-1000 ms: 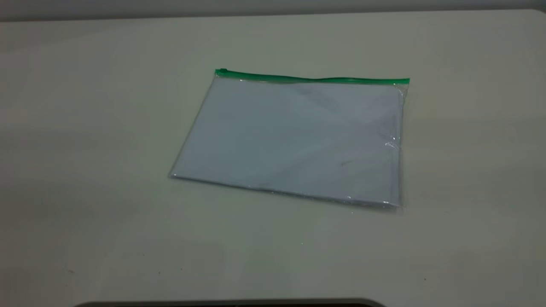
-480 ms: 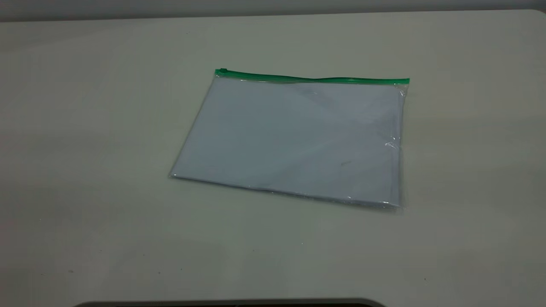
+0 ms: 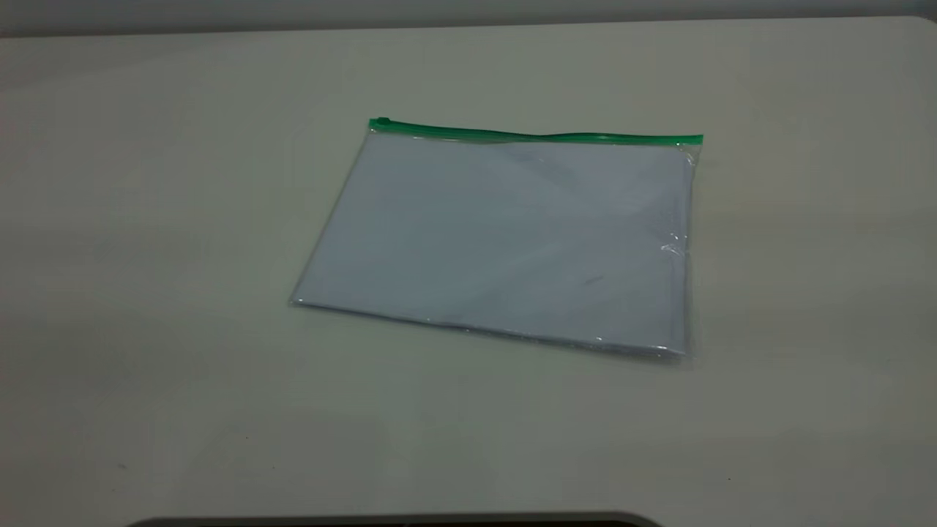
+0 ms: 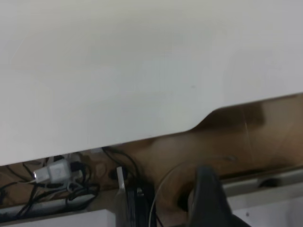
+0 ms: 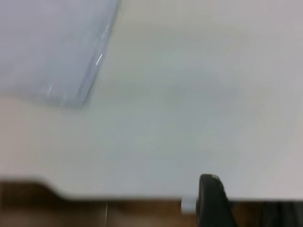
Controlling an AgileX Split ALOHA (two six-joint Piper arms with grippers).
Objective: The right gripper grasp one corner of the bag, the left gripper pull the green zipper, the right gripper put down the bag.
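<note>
A clear bag (image 3: 505,241) with white paper inside lies flat in the middle of the table (image 3: 146,219). The green zipper (image 3: 542,135) runs along its far edge, with the slider tab (image 3: 381,122) at the left end. The corner of the bag (image 3: 695,143) is at the strip's right end, beside the wrinkled glossy side edge. Neither arm shows in the exterior view. Only a black tip of my left gripper (image 4: 208,198) appears in the left wrist view, off the table edge. A black tip of my right gripper (image 5: 211,201) sits at the table edge, far from the bag (image 5: 52,47).
The table's edge (image 4: 156,135) has a curved notch, with cables and a white plug (image 4: 54,171) below it. A dark rounded rim (image 3: 395,520) shows at the table's near edge. Bare tabletop surrounds the bag on all sides.
</note>
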